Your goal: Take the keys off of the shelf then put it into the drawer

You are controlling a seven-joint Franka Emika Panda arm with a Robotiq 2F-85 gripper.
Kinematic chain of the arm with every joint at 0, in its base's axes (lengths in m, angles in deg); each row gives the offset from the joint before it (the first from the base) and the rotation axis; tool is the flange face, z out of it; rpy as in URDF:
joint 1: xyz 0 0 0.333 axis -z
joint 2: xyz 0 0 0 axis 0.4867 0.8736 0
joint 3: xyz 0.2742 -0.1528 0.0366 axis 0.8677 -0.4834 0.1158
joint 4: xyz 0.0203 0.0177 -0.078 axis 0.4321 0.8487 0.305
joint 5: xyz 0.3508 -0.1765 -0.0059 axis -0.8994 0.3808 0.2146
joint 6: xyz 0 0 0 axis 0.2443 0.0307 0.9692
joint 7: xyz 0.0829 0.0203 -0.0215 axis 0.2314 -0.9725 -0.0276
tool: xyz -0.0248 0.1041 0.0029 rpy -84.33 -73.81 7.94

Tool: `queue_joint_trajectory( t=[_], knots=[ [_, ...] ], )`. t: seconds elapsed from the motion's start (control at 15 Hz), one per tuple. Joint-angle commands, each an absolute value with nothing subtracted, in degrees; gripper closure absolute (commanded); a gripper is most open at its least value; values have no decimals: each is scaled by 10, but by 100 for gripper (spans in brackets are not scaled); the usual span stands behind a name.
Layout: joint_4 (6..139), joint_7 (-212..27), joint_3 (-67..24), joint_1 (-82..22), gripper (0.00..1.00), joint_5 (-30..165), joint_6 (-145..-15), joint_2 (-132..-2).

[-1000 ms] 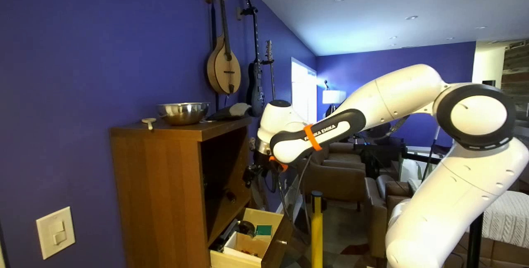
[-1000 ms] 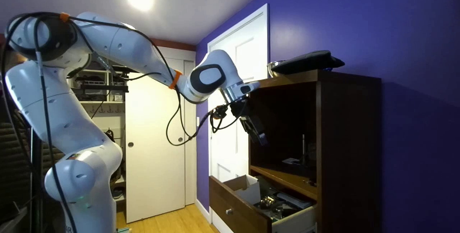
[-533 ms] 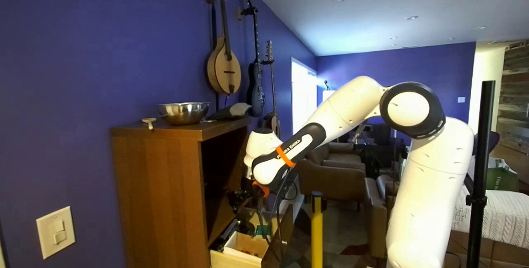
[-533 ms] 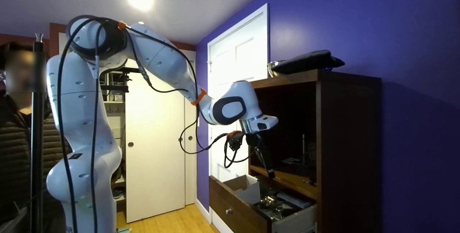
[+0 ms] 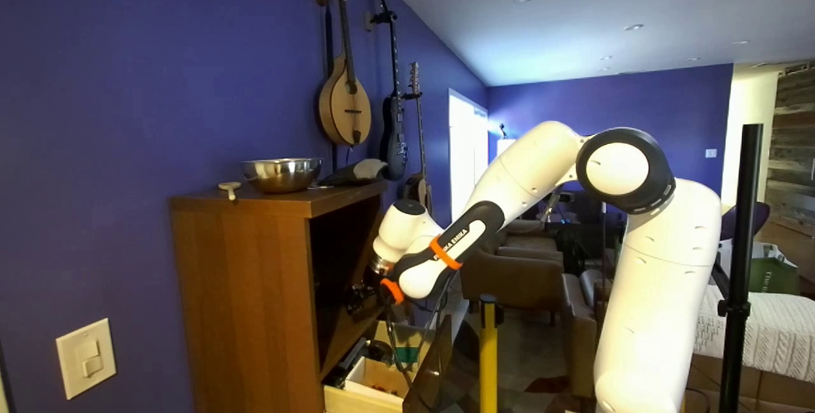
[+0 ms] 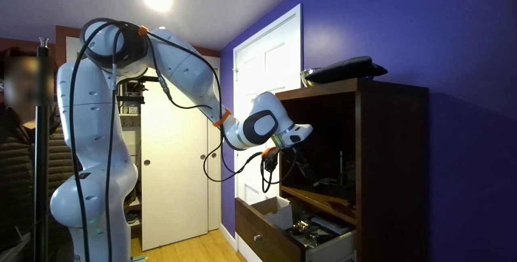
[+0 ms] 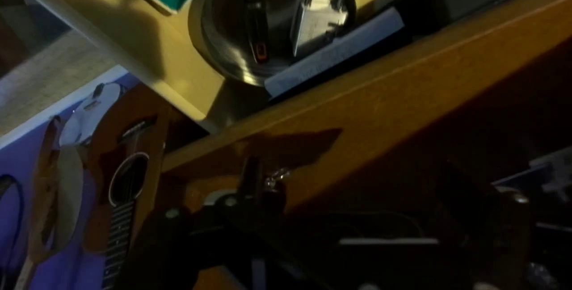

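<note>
Now leaning inward, the robot arm (image 6: 183, 72) reaches its claw (image 7: 351, 166) into the brown cabinet (image 6: 391, 153), over the shelf (image 6: 323, 203). The fingers (image 6: 307, 171), pointing almost straight down by the shelf's front edge half a second ago, slant into the dark recess (image 6: 323, 128). From where we stand, the change reads as a move from lowering to reaching in for the pick-up. The claw is spread wide, with no object in its grip. Just inside one finger, something small and metallic glints on the shelf: probably the keys (image 7: 278, 178), though the gloom is too deep to be sure. Pulled out below the claw, on its robot side, the drawer (image 6: 278, 246) awaits; the grasp and the drop both lie ahead.
</note>
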State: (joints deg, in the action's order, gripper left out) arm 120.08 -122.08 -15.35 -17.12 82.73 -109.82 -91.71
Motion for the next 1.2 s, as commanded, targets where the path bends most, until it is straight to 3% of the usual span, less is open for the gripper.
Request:
queue_joint_trajectory(
  t=[0.0, 0.27, 0.87, 1.13],
  knots=[
    [1189, -1377, -110, -85, 0, 974, -1177, -896],
    [1154, -1527, -81, -35, 0, 1117, -1154, -876],
    [1104, -1571, -62, -58, 0, 1144, -1149, -788],
    [1086, -1577, -70, -57, 9, 1129, -1140, -772]
  ],
)
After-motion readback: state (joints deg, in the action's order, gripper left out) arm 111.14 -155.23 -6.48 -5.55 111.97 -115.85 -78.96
